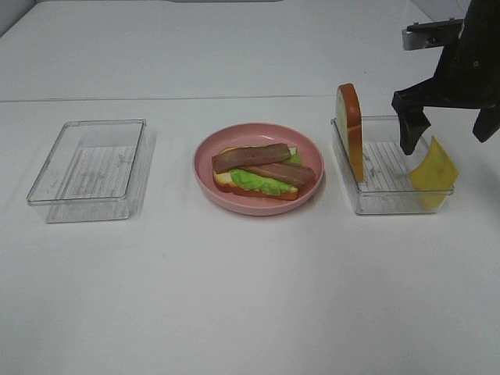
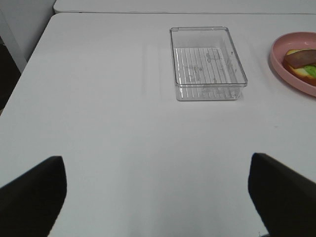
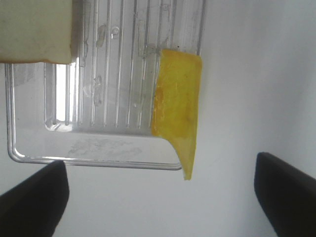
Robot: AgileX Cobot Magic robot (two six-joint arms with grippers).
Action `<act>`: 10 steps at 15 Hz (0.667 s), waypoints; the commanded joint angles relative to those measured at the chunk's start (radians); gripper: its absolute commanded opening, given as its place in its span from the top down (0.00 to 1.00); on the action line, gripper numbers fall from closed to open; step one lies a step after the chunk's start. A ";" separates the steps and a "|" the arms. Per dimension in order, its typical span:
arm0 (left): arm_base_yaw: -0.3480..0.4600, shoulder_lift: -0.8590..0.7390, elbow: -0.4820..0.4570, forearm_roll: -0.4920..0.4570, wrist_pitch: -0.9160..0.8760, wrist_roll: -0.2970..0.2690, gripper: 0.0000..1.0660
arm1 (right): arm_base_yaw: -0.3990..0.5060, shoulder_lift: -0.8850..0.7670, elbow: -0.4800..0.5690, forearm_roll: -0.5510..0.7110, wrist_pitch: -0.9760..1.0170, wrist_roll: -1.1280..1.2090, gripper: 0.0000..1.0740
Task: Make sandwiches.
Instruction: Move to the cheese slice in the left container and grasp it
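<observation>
I've got the right claw [image 1: 447,139] wide open over the cheese [image 1: 434,166], which leans on the tray [image 1: 383,205] wall (awkward angle). I'd pinch its top edge, not scoop.

One white bread slice [image 1: 224,180] with an orange-brown crust is lying flat on the pink plate [image 1: 258,208]. Green lettuce [image 1: 255,182] is spreading over it, and two brown bacon strips [image 1: 251,157] are lying across the top. The second bread slice [image 1: 351,129] is standing on edge in the clear tray [image 1: 391,205] on my right, leaning on the wall nearest the plate. The yellow cheese square [image 1: 434,166] is leaning tilted on the opposite wall, poking above the rim.
</observation>
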 commanded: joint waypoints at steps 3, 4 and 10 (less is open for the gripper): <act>0.000 -0.017 0.001 -0.007 -0.004 0.002 0.14 | -0.073 0.047 0.004 0.089 -0.022 -0.070 0.08; 0.000 -0.017 0.001 -0.007 -0.004 0.002 0.14 | -0.100 0.056 0.004 0.126 -0.028 -0.088 0.08; 0.000 -0.017 0.001 -0.007 -0.004 0.002 0.14 | -0.131 0.090 0.004 0.154 -0.067 -0.109 0.09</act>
